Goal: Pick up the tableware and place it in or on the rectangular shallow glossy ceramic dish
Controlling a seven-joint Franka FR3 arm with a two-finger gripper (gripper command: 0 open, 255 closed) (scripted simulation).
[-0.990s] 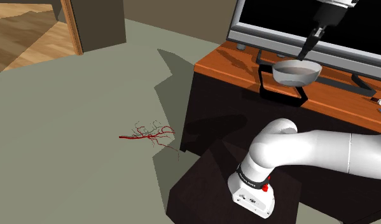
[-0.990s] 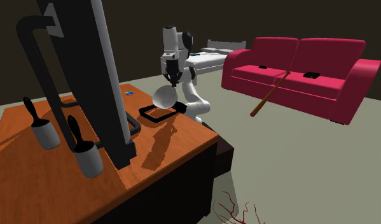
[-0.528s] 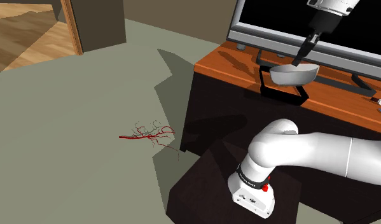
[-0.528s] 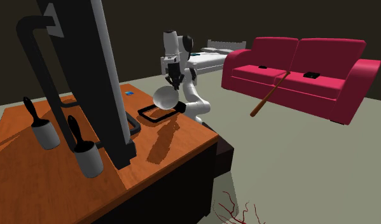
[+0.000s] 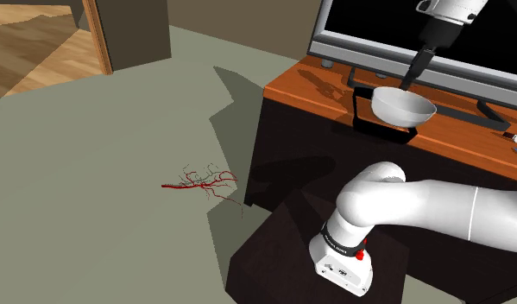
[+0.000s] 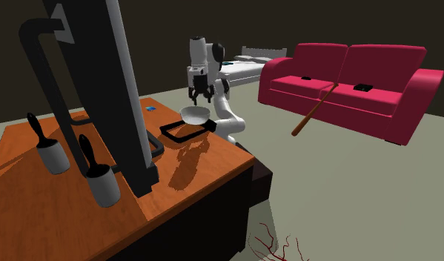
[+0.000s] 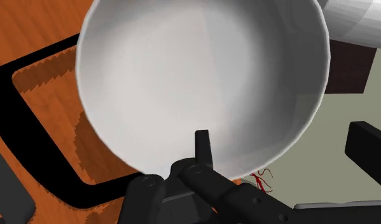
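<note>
A white bowl (image 5: 403, 105) stands upright on the black rectangular dish (image 5: 362, 123), which lies on the orange tabletop in front of the screen. In the second exterior view the bowl (image 6: 195, 113) covers the far part of the dish (image 6: 172, 133). My gripper (image 5: 412, 78) hangs just above the bowl's far rim, open. In the wrist view one finger (image 7: 201, 146) is over the inside of the bowl (image 7: 201, 76) and the other (image 7: 367, 153) is outside it. The rim passes between them untouched, and the dish's black border (image 7: 30, 165) shows beside the bowl.
A large dark screen (image 5: 394, 34) on a black stand (image 6: 150, 144) rises right behind the dish. Two grey cups with black handles (image 6: 101, 182) stand at the table's other end. A red twig (image 5: 200, 181) lies on the floor; a red sofa (image 6: 346, 81) is far off.
The fingers were shut on the tilted bowl's rim; they have opened. The bowl has dropped a little and levelled out on the dish, and the hand has come down slightly.
</note>
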